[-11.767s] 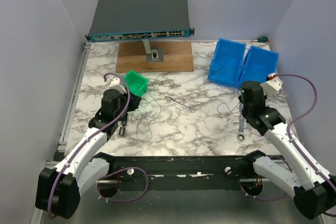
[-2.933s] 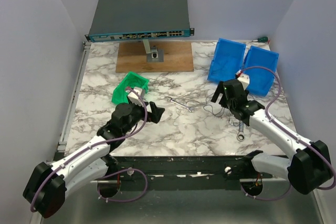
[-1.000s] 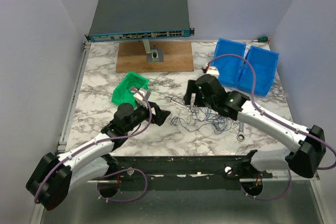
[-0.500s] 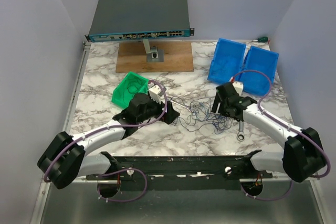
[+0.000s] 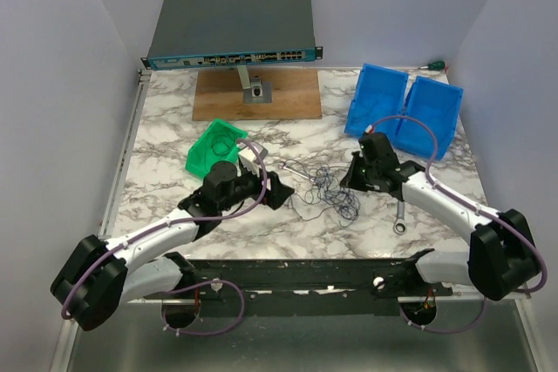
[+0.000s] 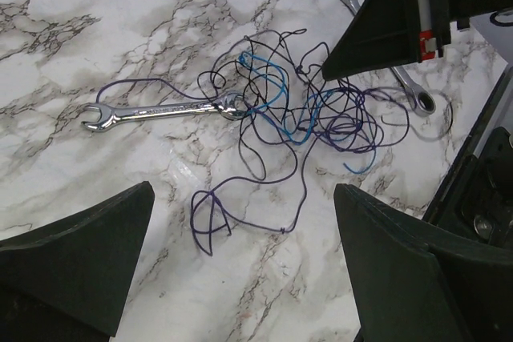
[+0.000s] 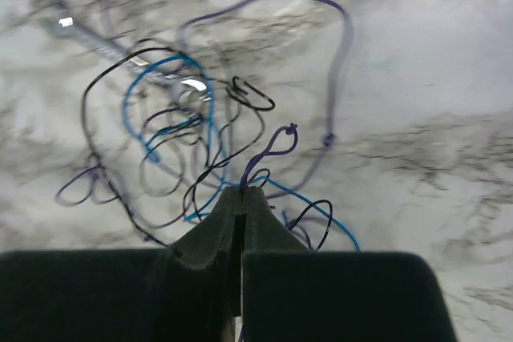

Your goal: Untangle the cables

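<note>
The cables [image 5: 327,193] lie as a loose scribble of thin purple, blue and dark strands on the marble table between the two arms. In the left wrist view the cables [image 6: 296,118] spread ahead of my left gripper [image 6: 240,278], which is wide open with a loose purple strand on the table between its fingers [image 6: 72,266]. From above, the left gripper [image 5: 283,191] sits just left of the tangle. My right gripper [image 7: 242,194] is shut on a purple strand, whose small loop [image 7: 272,150] sticks up out of the fingertips. The right gripper [image 5: 347,179] is at the tangle's right edge.
A small silver wrench [image 6: 160,111] lies under the tangle's left side, and a ring wrench [image 5: 399,218] lies to the right. A green bin [image 5: 216,147] stands behind the left arm. Blue bins [image 5: 403,111], a wooden board [image 5: 257,93] and a network switch [image 5: 231,28] are at the back.
My right gripper has closed on a purple strand and shifted slightly left and back. The left arm has drawn back a little, its gripper still open.
</note>
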Available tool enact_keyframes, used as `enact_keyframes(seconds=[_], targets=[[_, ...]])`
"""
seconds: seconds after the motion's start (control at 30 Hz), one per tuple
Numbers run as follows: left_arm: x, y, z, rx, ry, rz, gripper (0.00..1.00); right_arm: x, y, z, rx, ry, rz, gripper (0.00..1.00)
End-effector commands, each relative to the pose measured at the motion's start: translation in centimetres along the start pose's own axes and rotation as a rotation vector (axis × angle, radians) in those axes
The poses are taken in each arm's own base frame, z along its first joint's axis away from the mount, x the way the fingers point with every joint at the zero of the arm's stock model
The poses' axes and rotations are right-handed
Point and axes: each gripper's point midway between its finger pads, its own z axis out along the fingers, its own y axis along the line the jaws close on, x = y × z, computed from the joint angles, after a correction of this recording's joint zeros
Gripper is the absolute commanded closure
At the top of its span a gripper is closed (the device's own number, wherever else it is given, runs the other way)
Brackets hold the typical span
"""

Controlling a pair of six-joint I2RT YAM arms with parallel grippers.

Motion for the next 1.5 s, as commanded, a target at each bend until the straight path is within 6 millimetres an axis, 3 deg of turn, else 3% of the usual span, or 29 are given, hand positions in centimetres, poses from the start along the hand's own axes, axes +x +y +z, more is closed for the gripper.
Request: enact_keyframes(seconds=[0.0, 0.1, 0.17, 0.2, 0.23, 0.3, 0.37, 0.5, 0.83, 1.27, 1.47], targets=[[-1.1, -0.1, -0.4, -0.003, -0.063, 0.031, 0.02, -0.9, 8.7, -4.3, -0.418, 0.006, 0.011, 0.99], [-1.3, -0.1, -0.6, 0.001, -0.079, 0.036, 0.02, -0.8, 11.3, -6.6, -0.523, 0.023, -0.017, 0.99], [-1.3, -0.2, -0.6, 0.004, -0.082, 0.036, 0.02, -0.6, 11.7, -7.1, -0.54, 0.036, -0.027, 0.94], [-1.3, -0.3, -0.6, 0.007, -0.083, 0.038, 0.02, -0.7, 11.3, -7.1, -0.52, 0.031, -0.032, 0.85], [-1.3, -0.3, -0.6, 0.008, -0.082, 0.037, 0.02, -0.9, 10.7, -6.8, -0.48, 0.014, -0.031, 0.69], [-1.3, -0.2, -0.6, 0.006, -0.081, 0.039, 0.02, -1.3, 8.7, -5.9, -0.366, -0.021, -0.021, 0.3], [-1.2, -0.1, -0.5, 0.002, -0.078, 0.037, 0.02, -1.6, 6.8, -5.3, -0.268, -0.052, -0.012, 0.18], [-0.9, -0.1, -0.5, 0.003, -0.068, 0.034, 0.02, -1.7, 5.8, -5.0, -0.236, -0.088, -0.062, 0.17], [-0.4, 0.6, -1.0, -0.049, -0.057, -0.018, 0.01, 0.3, 10.1, -5.3, -0.372, -0.058, -0.291, 0.22], [-0.3, 0.0, -1.5, -0.01, -0.079, 0.001, 0.01, -0.3, 10.9, -2.4, -0.333, -0.078, -0.349, 0.29], [0.0, -0.1, -1.1, 0.002, -0.058, -0.002, 0.01, 0.4, 13.1, -2.3, -0.443, -0.067, -0.376, 0.3]])
